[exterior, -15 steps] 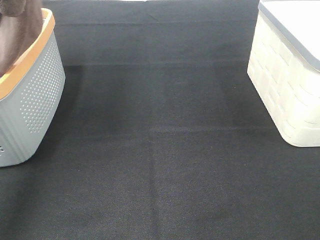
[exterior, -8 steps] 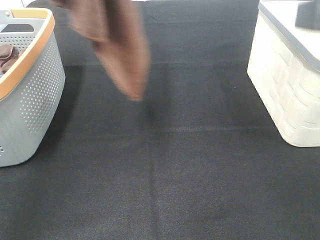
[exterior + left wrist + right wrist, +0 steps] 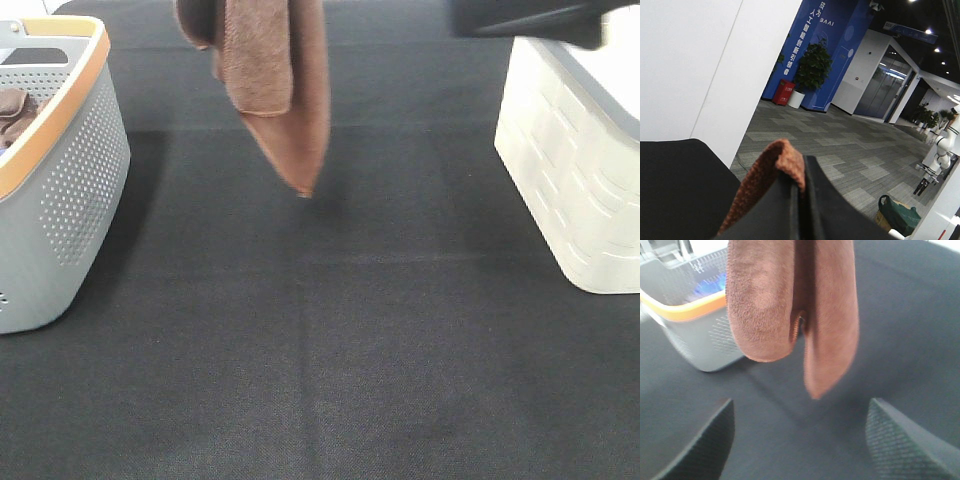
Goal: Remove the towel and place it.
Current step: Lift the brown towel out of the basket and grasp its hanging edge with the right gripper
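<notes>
You are holding the towel (image 3: 275, 80) up in the air with your left gripper (image 3: 801, 200), whose jaws are pinching shut on a folded edge of it. The towel is hanging over the black mat (image 3: 330, 340) with its lowest corner pointing down. It is hanging between the 2 baskets, nearer the grey basket (image 3: 85, 170) than the white basket (image 3: 570, 190). Your right gripper (image 3: 799, 415) is standing wide open with nothing in it, facing the hanging towel. 1 darker cloth (image 3: 12, 110) is lying inside the grey basket.
</notes>
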`<action>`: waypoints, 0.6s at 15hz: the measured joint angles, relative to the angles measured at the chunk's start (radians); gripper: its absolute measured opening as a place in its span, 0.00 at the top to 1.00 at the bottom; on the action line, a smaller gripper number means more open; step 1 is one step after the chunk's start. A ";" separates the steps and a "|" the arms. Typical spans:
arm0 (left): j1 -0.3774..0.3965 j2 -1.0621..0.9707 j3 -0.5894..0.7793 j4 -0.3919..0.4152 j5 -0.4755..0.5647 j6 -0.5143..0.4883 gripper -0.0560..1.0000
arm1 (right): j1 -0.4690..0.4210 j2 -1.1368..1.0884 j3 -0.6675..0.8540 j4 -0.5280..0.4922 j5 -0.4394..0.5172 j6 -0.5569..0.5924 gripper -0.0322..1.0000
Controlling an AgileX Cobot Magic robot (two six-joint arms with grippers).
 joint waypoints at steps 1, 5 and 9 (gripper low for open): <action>-0.019 0.006 0.000 0.000 -0.022 0.016 0.95 | 0.055 0.032 -0.002 -0.035 -0.074 0.002 0.29; -0.102 0.019 0.000 0.000 -0.107 0.083 0.95 | 0.214 0.150 -0.007 -0.059 -0.353 0.036 0.29; -0.119 0.019 0.000 0.000 -0.114 0.087 0.95 | 0.292 0.254 -0.008 -0.059 -0.418 0.051 0.29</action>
